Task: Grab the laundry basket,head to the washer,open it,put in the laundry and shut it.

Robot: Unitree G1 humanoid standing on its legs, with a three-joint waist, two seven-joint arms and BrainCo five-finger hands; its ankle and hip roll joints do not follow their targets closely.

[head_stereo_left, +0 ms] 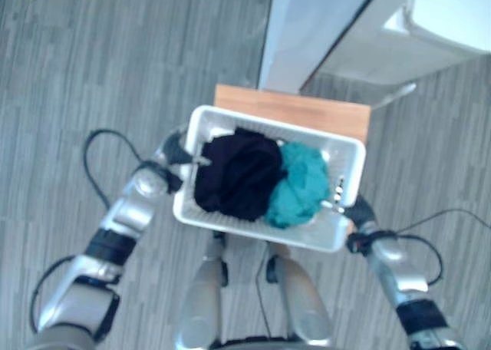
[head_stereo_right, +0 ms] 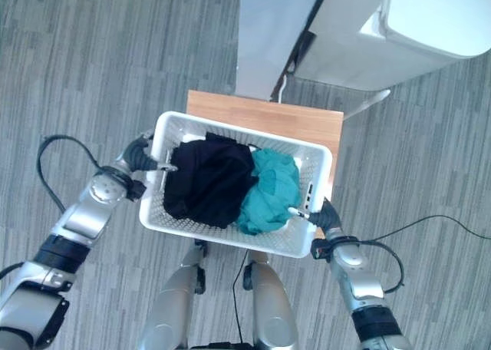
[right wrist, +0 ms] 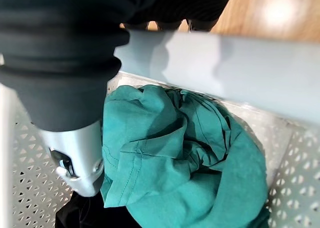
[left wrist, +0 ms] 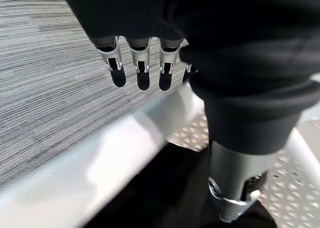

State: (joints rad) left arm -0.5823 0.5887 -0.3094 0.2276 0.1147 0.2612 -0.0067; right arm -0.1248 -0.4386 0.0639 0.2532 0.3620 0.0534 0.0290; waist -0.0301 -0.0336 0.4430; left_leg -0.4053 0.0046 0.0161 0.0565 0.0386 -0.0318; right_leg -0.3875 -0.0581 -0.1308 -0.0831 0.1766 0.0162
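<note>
**Both hands on the short ends of the laundry basket at a wooden tabletop**

The left hand [head_stereo_right: 140, 156] is at the left short end of the white perforated plastic laundry basket [head_stereo_right: 230, 241]. In its wrist view the silver fingers [left wrist: 142, 68] hang down outside the basket's rim while the thumb [left wrist: 234, 188] reaches down inside the wall, so the rim sits between them. The right hand [head_stereo_right: 325, 214] is at the opposite short end; its thumb [right wrist: 77, 158] lies inside the basket against the perforated wall, and dark fingertips show just past the rim on the outer side, so this hand is also open around the rim.

Inside the basket, a crumpled black garment [head_stereo_right: 203, 179] fills the half nearer the left hand, and a bunched teal garment [head_stereo_right: 267, 190] lies touching it in the half nearer the right hand.

The basket's far long side overlaps a small light-brown wooden tabletop [head_stereo_right: 268, 116], whose far edge and right corner stay bare. Whether the basket rests on it or is lifted cannot be told. Beyond the tabletop's far edge stands a white appliance body [head_stereo_right: 399, 35] beside a pale panel. Grey striped carpet floor [head_stereo_right: 92, 66] spreads wide on the left side and also on the right.
</note>
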